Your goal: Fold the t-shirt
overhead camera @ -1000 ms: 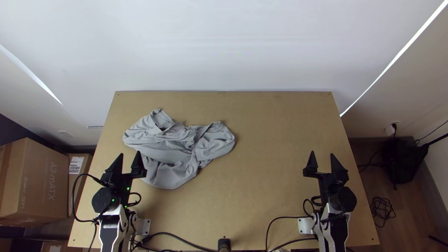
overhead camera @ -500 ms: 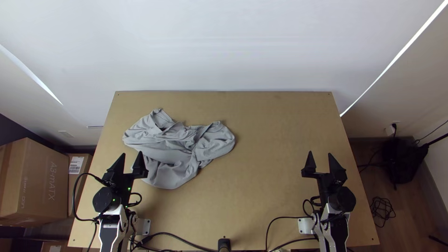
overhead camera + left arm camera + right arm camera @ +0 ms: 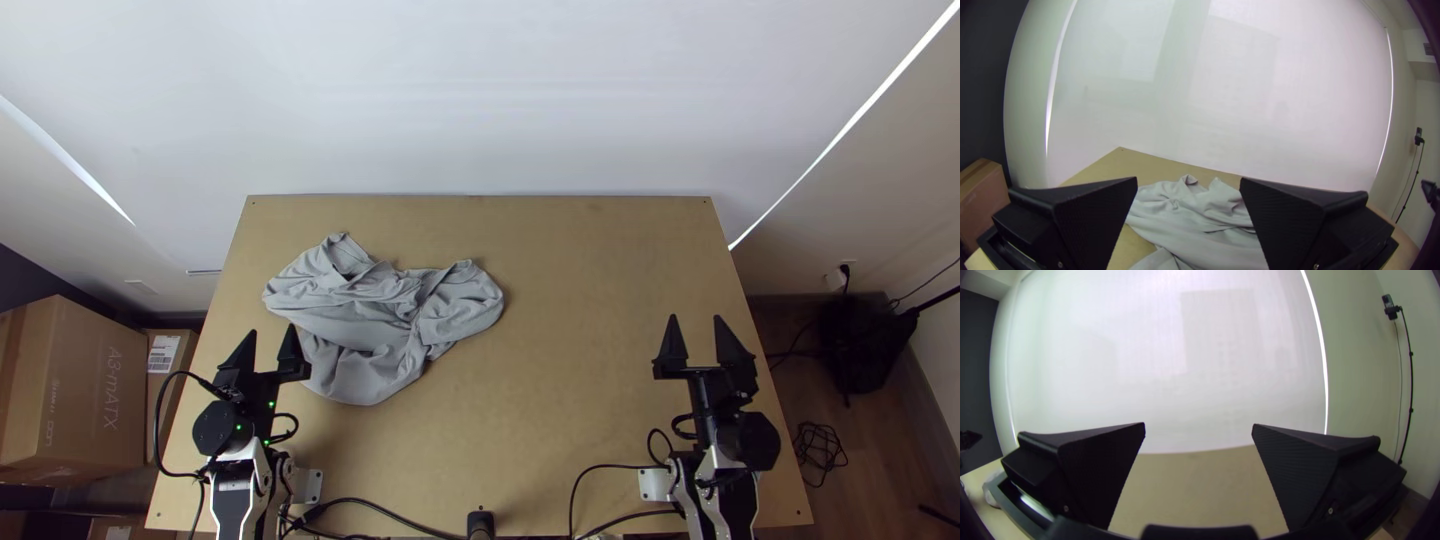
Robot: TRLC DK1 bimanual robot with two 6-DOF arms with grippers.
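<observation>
In the top view, your t-shirt (image 3: 362, 330) lies bunched, spreading and folding apparently all left, mainly 2 to 3 o'clock from your left gripper (image 3: 270, 330), 9 from your right gripper (image 3: 695, 318). The left wrist view gives you 2 fingers (image 3: 1097, 220) wide apart, empty, t-shirt beyond; the right wrist view, 2 more, likewise wide and empty.

A large cardboard box (image 3: 85, 400) stands off the table's left side, beside a smaller box (image 3: 157, 400) bearing a white label (image 3: 163, 353). Off the right side, a tangled black cable (image 3: 820, 455) lies on the floor (image 3: 770, 375) near a wall plug (image 3: 838, 279).
</observation>
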